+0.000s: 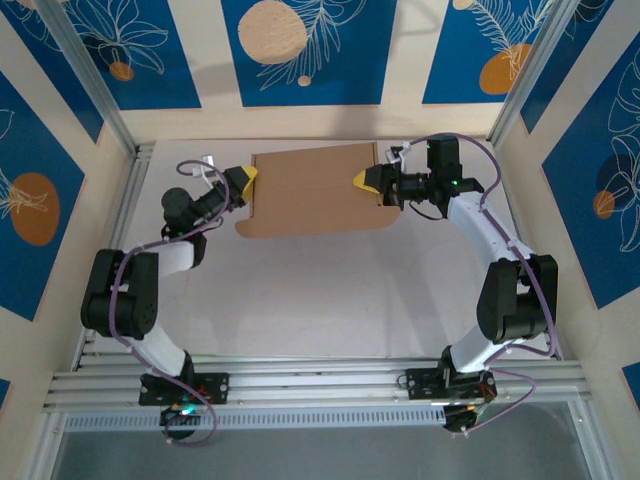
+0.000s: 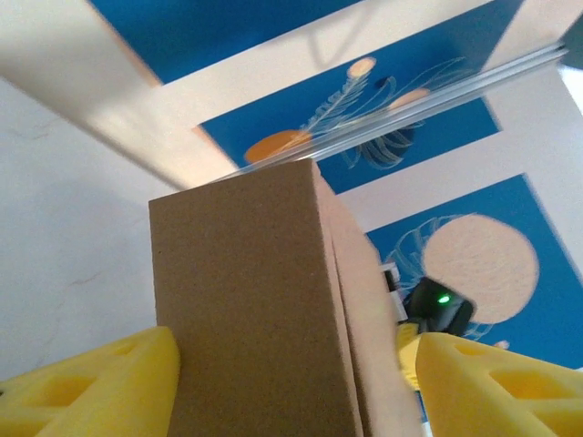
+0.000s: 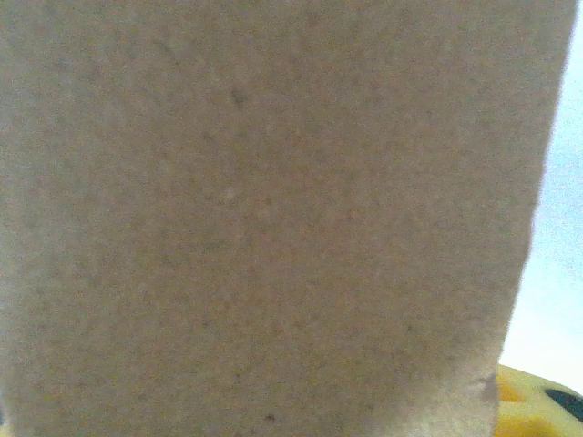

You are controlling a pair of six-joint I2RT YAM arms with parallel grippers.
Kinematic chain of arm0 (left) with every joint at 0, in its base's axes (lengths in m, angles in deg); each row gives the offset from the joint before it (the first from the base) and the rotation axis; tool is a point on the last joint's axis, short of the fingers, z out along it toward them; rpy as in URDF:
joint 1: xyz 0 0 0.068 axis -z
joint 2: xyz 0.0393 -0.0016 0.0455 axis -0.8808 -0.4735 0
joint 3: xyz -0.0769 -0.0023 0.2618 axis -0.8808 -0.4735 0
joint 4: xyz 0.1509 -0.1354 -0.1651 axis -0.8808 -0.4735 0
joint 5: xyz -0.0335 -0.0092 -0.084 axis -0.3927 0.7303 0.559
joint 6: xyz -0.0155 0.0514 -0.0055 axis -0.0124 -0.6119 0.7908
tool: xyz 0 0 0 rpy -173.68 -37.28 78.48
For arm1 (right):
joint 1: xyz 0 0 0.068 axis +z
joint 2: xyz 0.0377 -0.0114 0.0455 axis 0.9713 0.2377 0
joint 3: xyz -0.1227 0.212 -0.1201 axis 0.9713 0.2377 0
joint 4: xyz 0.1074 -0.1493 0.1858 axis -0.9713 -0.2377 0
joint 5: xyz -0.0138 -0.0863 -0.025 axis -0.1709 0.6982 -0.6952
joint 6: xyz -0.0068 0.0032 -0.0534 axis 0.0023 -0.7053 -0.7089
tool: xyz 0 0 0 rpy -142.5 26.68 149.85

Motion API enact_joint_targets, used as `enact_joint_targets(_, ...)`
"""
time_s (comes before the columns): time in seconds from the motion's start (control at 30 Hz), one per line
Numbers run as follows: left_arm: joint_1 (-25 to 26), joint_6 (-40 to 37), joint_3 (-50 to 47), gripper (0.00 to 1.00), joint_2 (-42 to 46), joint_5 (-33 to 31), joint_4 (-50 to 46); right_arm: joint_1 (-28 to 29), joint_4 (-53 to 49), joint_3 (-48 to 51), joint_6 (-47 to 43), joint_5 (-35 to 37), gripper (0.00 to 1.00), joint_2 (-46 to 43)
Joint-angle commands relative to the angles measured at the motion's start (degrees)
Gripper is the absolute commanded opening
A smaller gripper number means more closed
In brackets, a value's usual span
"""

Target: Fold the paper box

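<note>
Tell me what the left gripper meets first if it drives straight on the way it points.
The paper box: its left end stands between the fingers of the left gripper, so cardboard would be met almost at once. How deep the gap runs is unclear.

Pale grey table [image 1: 330,290]. Cream walls on three sides, hung with blue panels [image 1: 300,50] bearing white leaf drawings and orange discs [image 1: 272,32]. Slanting silver metal posts [image 1: 90,75] at back corners. Slotted metal rails [image 1: 320,378] across near edge; another rail [image 1: 125,205] down left side.
</note>
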Motion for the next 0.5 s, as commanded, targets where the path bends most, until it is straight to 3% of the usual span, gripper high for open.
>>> enact_joint_targets(0.0,5.4,-14.0,2.0,0.68,6.7,10.3,-19.3,1.8,2.3,-3.6,-1.6,-0.3,0.14,0.1)
enact_joint_targets(0.07,5.1,-21.8,3.7,0.7,9.3,7.6,-32.4,1.9,2.0,-4.0,-1.9,-0.9,0.13,-0.8)
enact_joint_targets(0.13,4.9,-25.3,4.2,0.73,10.4,5.6,-37.3,1.7,3.0,-3.6,-1.0,-1.4,0.13,-1.7)
enact_joint_targets(0.37,4.7,-17.2,3.4,0.81,8.3,8.0,-26.7,0.8,7.1,-1.9,1.8,-4.1,0.12,-3.5)
enact_joint_targets(0.47,4.2,-17.9,3.5,0.85,8.9,7.7,-28.0,-0.1,7.2,-1.5,2.2,-4.2,0.11,-4.2)
